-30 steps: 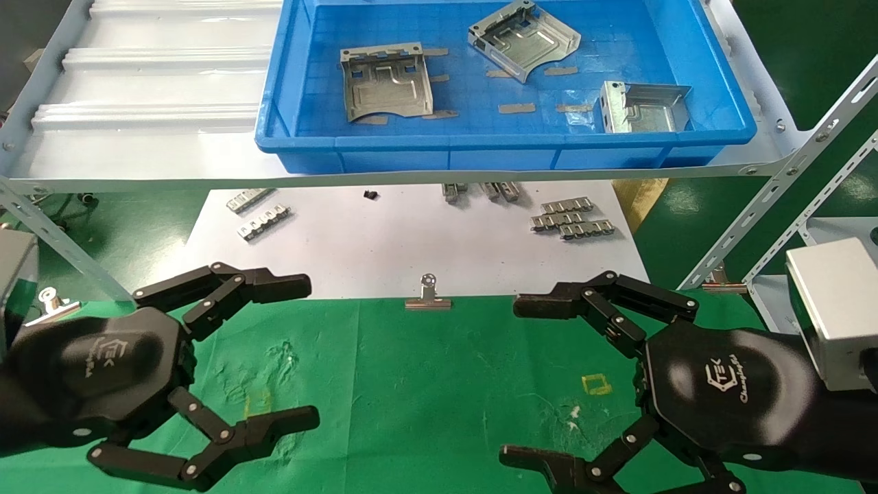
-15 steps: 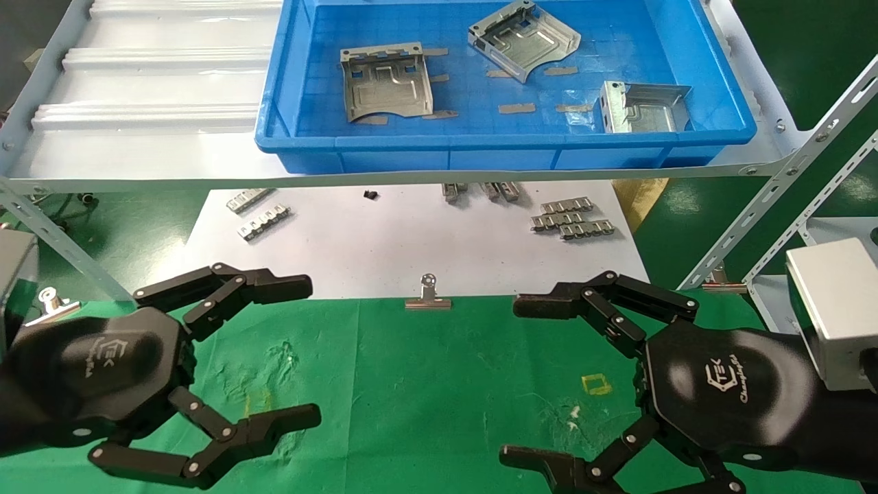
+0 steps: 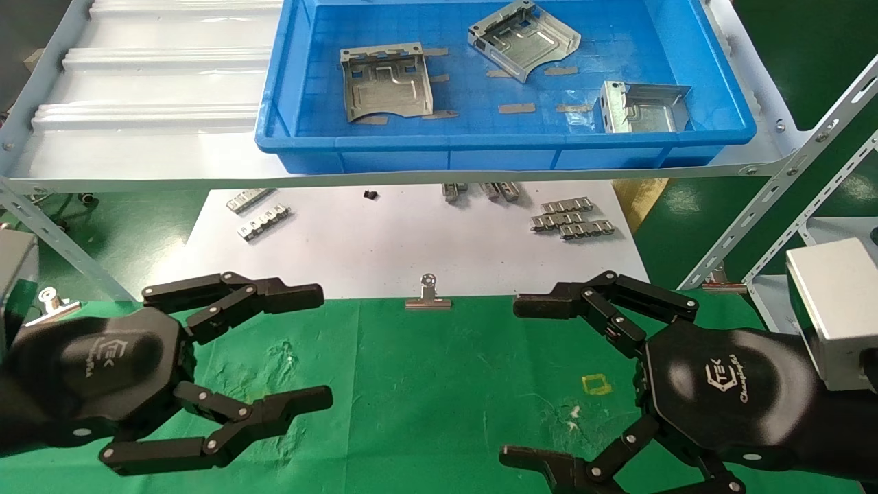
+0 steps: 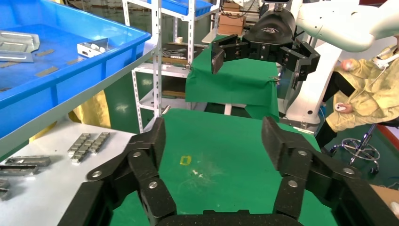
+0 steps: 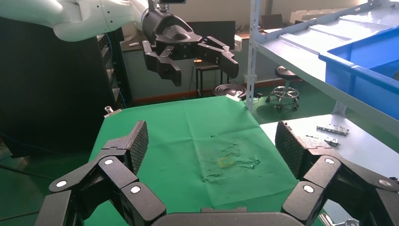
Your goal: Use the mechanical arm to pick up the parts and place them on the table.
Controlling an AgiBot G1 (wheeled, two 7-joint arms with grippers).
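We count three parts, silvery stamped plates, all in blue bin (image 3: pixel 713 123) on shelf: left part (image 3: pixel 387 82) flat, middle part (image 3: pixel 525 38) rotated near far wall, right part (image 3: pixel 645 106) at near right corner. Green surface (image 3: pixel 439 384) below carries none.

— where do the parts (image 3: pixel 387 81) lie?
— three in the bin (image 3: pixel 480 147), on the shelf (image 3: pixel 137 165) behind and above the table (image 3: pixel 425 384).
— and in front?
— a sheet (image 3: pixel 398 240) with strips (image 3: pixel 569 219), a clip (image 3: pixel 428 296) at its near edge.
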